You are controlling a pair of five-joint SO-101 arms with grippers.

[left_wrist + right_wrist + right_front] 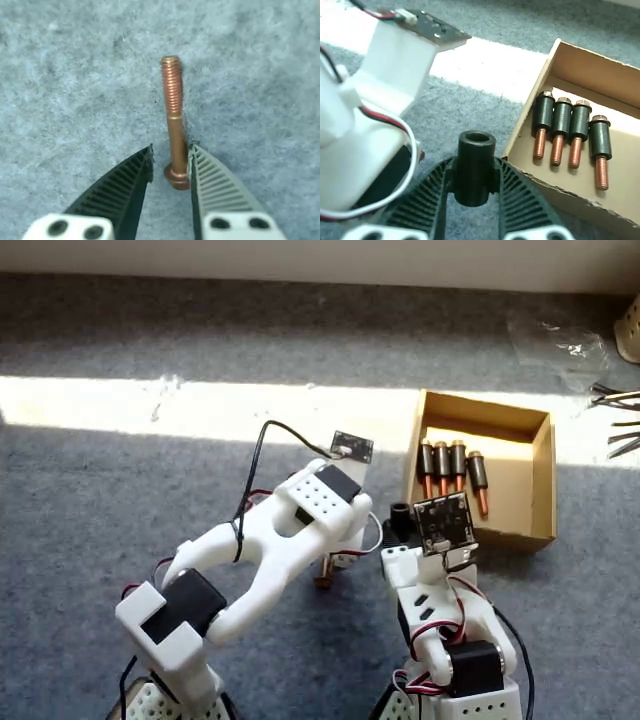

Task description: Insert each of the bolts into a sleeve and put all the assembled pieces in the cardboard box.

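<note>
Left end effector (171, 152): jaws apart, straddling the head end of the one loose bolt (174, 120) I can see. One fingertip (200, 165) touches the shank just above the head and the other shows a gap, so it's not clamped yet. The bolt lies flat on the worktop (75, 75), long axis in line with the fingers, thread end pointing straight away from the wrist. My read: a squeeze here catches only the head end, so the bolt may pivot once lifted.

Just to the right, the right end effector (475, 164) is clamped on a black sleeve (476, 150), bore open toward its wrist camera and unobstructed. In the high view the sleeve is near the left arm's tip. Mating turns on getting the bolt's axis onto that bore. The left arm is on the bolt; the right likely only has to present the sleeve.

Further right, the cardboard box (545, 480) holds four assembled pieces (452, 465) side by side, threads toward the arms. The surface is soft, grey, carpet-like fabric, with a sunlit band (150, 405) across it beyond the arms.
</note>
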